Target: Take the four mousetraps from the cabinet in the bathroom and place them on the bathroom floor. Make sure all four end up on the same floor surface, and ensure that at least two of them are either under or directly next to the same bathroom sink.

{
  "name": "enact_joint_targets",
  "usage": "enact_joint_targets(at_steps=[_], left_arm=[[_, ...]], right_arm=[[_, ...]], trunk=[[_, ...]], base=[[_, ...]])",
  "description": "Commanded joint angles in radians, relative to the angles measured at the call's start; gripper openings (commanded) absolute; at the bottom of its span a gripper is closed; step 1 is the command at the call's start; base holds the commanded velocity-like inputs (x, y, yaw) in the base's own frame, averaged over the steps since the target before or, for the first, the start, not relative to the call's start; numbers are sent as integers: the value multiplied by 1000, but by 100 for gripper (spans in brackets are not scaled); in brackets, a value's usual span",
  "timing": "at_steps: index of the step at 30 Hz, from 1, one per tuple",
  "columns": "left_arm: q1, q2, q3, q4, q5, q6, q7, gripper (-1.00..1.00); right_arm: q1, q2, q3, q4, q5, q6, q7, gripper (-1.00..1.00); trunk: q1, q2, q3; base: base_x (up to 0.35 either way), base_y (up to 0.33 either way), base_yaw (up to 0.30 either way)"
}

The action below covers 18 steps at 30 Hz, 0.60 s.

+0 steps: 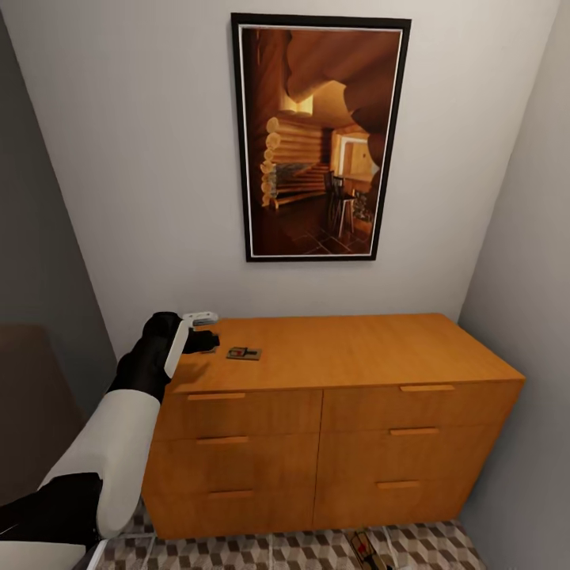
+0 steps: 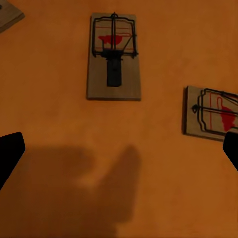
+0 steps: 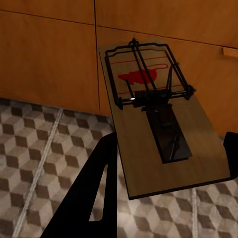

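Mousetrap in right hand: a flat tan wooden mousetrap (image 3: 158,124) with black wire parts and a red spot was pinched between the fingers of the right hand (image 3: 168,163), held above the floor, close to the drawer fronts.
Right hand: its black fingers (image 3: 94,193) were closed on the board's edges, one at each side.
Left hand: the left hand (image 2: 119,153) hovered over the cabinet top, fingers spread apart with nothing between them; the dark fingertips (image 2: 10,153) showed at the two sides of the left wrist view.
Mousetraps on top: one tan board (image 2: 114,57) lay flat just ahead of the left hand, a second (image 2: 213,114) lay off to one side, and the corner of a third (image 2: 9,15) showed at the picture's edge; all were apart from each other.
Cabinet: the wide orange-brown wooden cabinet (image 1: 340,427), with two columns of three drawers, stood against the pale wall; the head view showed a trap (image 1: 244,353) near the left end of its top, beside the left hand (image 1: 202,340).
Bathroom floor: brown, beige and white cube-patterned tiles (image 3: 34,148) ran up to the cabinet's base.
Wall: a black-framed picture of a log interior (image 1: 321,138) hung above the cabinet.
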Motion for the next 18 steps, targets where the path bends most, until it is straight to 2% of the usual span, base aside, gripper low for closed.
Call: enact_joint_targets(at_steps=[1,18], left_arm=[[0,0,0,0,0,0,0,100],[1,1,0,-9,-3,-2,1,100]], right_arm=[[0,0,0,0,-1,0,-2,-100],[0,-1,0,0,-1,0,8,-100]], trunk=[[0,0,-1],[0,0,-24]], base=[[0,0,0],[0,0,0]])
